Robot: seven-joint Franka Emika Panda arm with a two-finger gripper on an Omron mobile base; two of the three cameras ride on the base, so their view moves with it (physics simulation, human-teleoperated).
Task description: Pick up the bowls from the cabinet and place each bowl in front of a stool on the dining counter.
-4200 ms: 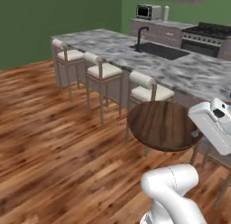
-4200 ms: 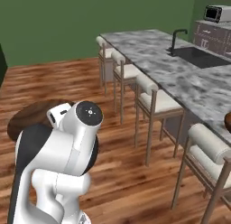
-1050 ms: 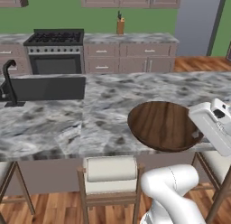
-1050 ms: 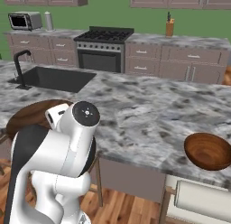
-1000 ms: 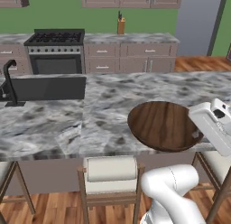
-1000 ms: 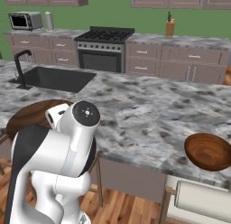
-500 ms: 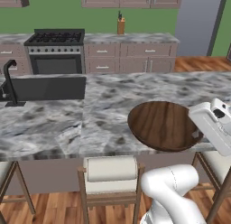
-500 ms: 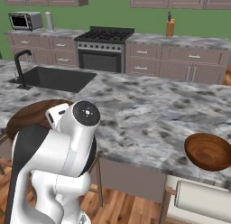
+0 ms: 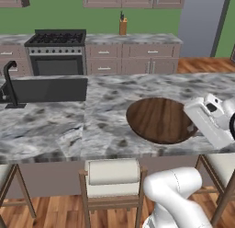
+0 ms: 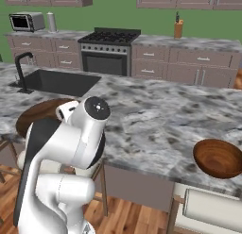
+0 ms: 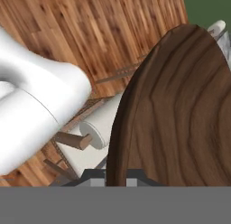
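My gripper (image 11: 116, 180) is clamped on the wide bowl's (image 9: 158, 120) rim, above the dining counter (image 9: 69, 126).

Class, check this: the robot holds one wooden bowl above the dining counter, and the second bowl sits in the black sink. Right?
Not quite. The second bowl sits on the marble counter near its front edge, as the right base view shows, not in the sink. The held bowl part is right.

Grey-white marbled stone tabletop (image 10: 156, 120) is mostly bare; only the deep reddish-brown wooden bowl (image 10: 218, 158) at 4 o'clock and black inset sink (image 10: 56, 82) at 10 block.
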